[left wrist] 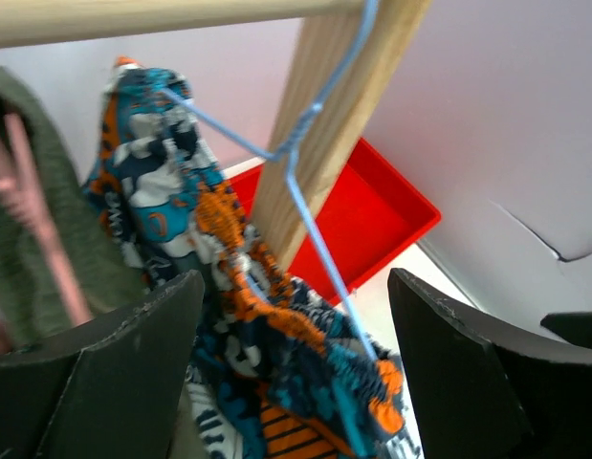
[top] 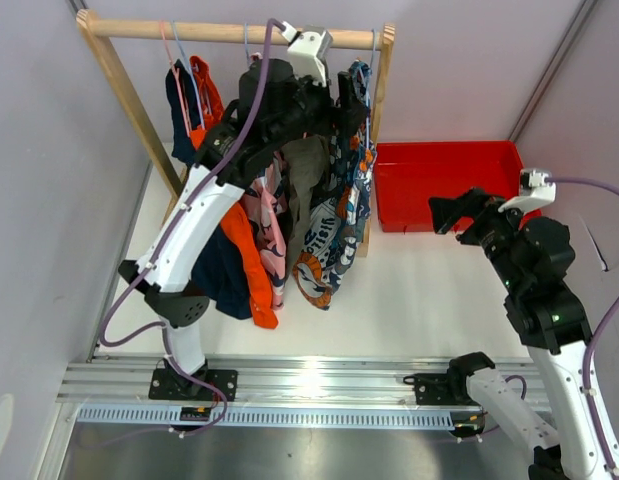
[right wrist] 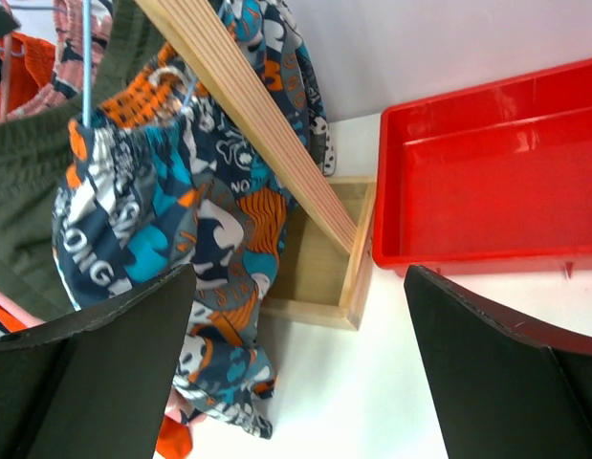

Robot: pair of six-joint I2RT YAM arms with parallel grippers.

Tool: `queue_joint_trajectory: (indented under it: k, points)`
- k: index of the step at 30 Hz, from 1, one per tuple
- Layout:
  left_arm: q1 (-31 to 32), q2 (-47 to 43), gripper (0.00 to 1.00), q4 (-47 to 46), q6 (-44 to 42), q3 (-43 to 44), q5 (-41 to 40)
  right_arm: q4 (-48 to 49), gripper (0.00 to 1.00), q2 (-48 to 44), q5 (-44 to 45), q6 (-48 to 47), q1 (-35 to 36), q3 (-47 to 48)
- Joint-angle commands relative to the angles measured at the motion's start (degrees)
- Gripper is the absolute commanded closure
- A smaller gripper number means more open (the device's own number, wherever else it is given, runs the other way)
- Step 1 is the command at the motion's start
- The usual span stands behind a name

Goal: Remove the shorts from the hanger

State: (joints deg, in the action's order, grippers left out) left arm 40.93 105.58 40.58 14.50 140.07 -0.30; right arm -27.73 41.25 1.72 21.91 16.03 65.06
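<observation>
Five pairs of shorts hang on a wooden rack [top: 239,30]: navy [top: 179,105], orange [top: 251,265], pink printed [top: 269,215], olive [top: 304,175] and floral navy [top: 334,235]. My left gripper [top: 349,100] is open, high at the right end of the rail. In the left wrist view the floral shorts' waistband [left wrist: 305,363] on a blue wire hanger [left wrist: 315,229] lies between the open fingers [left wrist: 133,363], untouched. My right gripper [top: 451,212] is open and empty, raised beside the rack. Its wrist view shows the floral shorts [right wrist: 181,220] and olive shorts [right wrist: 28,201] ahead.
A red bin [top: 444,180] stands on the table right of the rack, also in the right wrist view [right wrist: 496,182] and the left wrist view [left wrist: 362,220]. The rack's wooden foot [right wrist: 324,258] and slanted post [right wrist: 248,115] stand between my right gripper and the clothes.
</observation>
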Motion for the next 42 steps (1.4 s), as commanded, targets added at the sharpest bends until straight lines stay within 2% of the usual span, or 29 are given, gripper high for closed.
queue_joint_trajectory:
  k: [1,8,16,17,23,25,27,28,29,32,38,41,42]
  points:
    - [1.52,0.59,0.16,-5.42,1.49,1.61,1.79,-2.16,0.01,-1.61,0.31,-0.47,0.23,-1.95]
    - [1.79,3.4,0.17,-6.21,2.55,0.56,1.44,-3.56,0.01,-1.97,0.83,-1.34,0.32,-3.62]
    - [1.88,6.03,0.29,-8.06,2.2,-1.38,0.56,-3.65,0.01,-2.32,0.31,-0.91,0.31,-4.67]
    - [1.88,6.3,0.35,-8.32,2.2,-0.86,-1.09,-3.74,0.01,-2.41,0.31,-0.99,0.32,-4.76]
    - [1.88,7.8,0.51,-7.97,2.37,0.12,-1.2,-4.71,0.01,-3.02,0.66,-0.82,0.23,-5.29]
    - [1.88,7.8,0.72,-7.62,2.55,0.03,-1.99,-4.97,0.01,-3.55,0.66,-0.64,0.31,-5.47]
    - [1.88,7.71,0.85,-7.53,2.72,0.03,-2.51,-4.97,0.01,-3.72,0.31,-0.47,0.23,-5.55]
    - [1.88,7.54,0.95,-7.36,2.9,0.03,-2.78,-4.88,0.01,-4.07,0.22,-0.47,0.23,-5.64]
    - [1.88,7.27,1.0,-7.27,3.07,0.29,-3.04,-4.71,0.01,-4.08,-0.13,-0.47,0.23,-5.64]
    - [1.88,5.87,1.0,-7.27,3.16,0.2,-3.22,-3.65,0.01,-3.55,-1.1,-0.47,0.32,-4.86]
    - [2.31,2.97,1.0,-5.52,3.78,2.22,-6.03,-0.23,0.01,1.27,-11.73,-1.26,1.19,3.04]
    - [2.32,0.69,1.0,-5.42,4.91,2.49,-6.73,-1.01,0.01,7.59,-10.6,-2.83,5.92,10.68]
    - [2.32,-0.02,1.0,-5.51,5.36,2.49,-6.91,-1.8,0.0,11.79,-6.42,-4.75,8.12,13.23]
